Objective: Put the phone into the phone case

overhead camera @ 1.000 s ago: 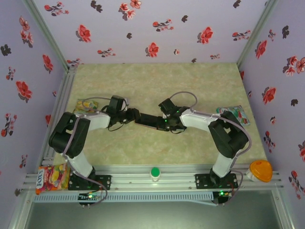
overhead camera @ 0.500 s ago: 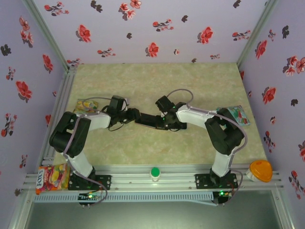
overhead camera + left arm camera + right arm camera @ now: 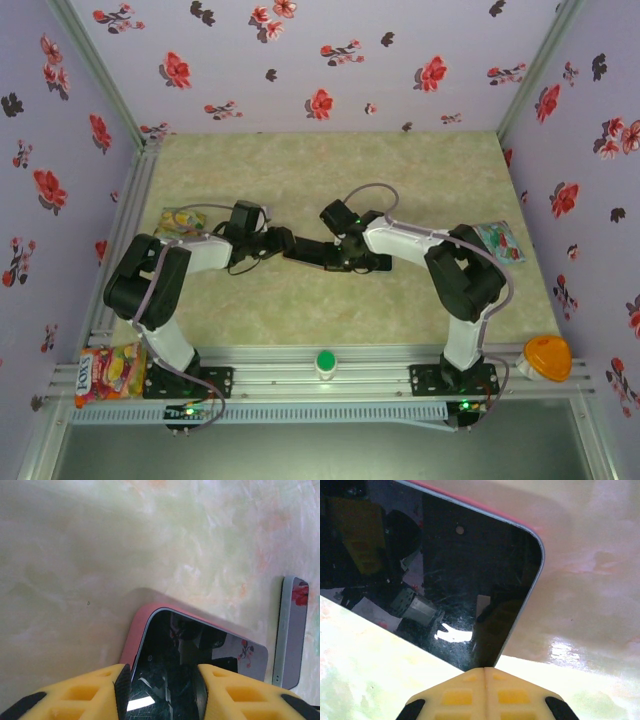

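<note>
Top external: against the earlier frames, the right arm's wrist and elbow have swung toward the left arm, turning the right gripper [image 3: 337, 254] in place. The left arm has not moved. The snack packet [image 3: 497, 242] well right of the phone shows more of itself now that the right forearm has cleared it.

The phone lies flat at mid-table, between the two grippers.

Left wrist: the left gripper [image 3: 160, 681] hangs part open over the phone's end, its yellow fingers not gripping it. The pink phone case [image 3: 131, 640] hugs the phone's edge around the corner beyond the fingers. A grey-edged slab [image 3: 292, 630] lies on the table right of the phone, apart from it.

Right wrist: the right gripper [image 3: 485, 672] has its yellow fingers pressed together, holding nothing. Their joined tip sits at the phone's [image 3: 420, 555] edge, near a rounded corner. Contact cannot be confirmed.

Surface: the table [image 3: 330, 170] is mottled pale green and beige, and glossy. A second packet [image 3: 180, 220] lies left of the phone, just behind the left arm. A sweets bag [image 3: 108, 372] sits nearer than the phone and far left of it. A green button [image 3: 325, 360] sits on the rail nearer than the phone. An orange dome [image 3: 547, 357] lies nearer than the phone, far right.

Room: lilac walls [image 3: 330, 60] with red flowers rise behind the phone and on both sides.
</note>
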